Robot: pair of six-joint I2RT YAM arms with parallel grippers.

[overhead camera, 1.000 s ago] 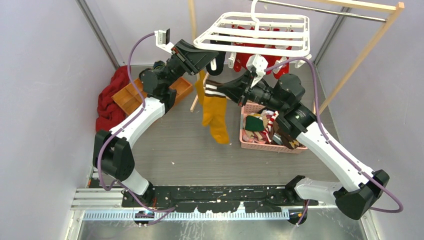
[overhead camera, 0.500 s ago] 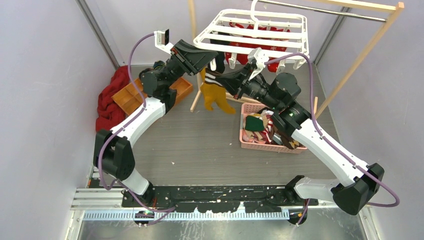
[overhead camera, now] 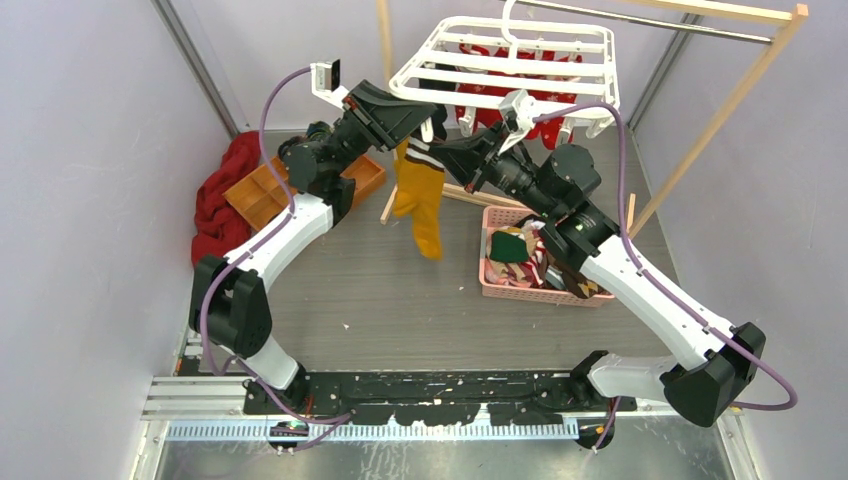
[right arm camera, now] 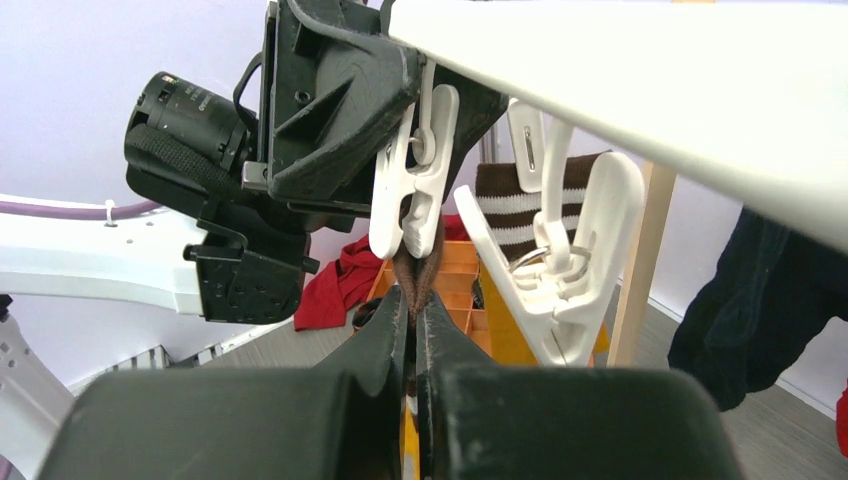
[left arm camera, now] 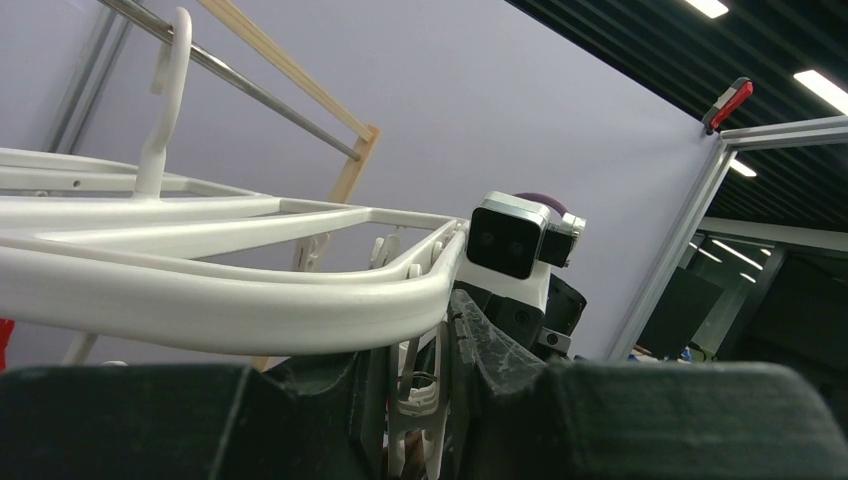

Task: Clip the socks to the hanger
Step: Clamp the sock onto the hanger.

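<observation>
Here, lilac walls [overhead camera: 90,150] enclose a grey tabletop [overhead camera: 380,290] beneath the white hanger [overhead camera: 470,78].

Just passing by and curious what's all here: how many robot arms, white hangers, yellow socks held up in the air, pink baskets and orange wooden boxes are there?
Robot arms: 2 (left arm, right arm)
White hanger: 1
Yellow sock held up: 1
Pink basket: 1
Orange wooden box: 1
Total: 6

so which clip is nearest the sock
The clip pinched by the left gripper, directly above the sock in the right gripper; the neighbouring clip hangs free.
</observation>
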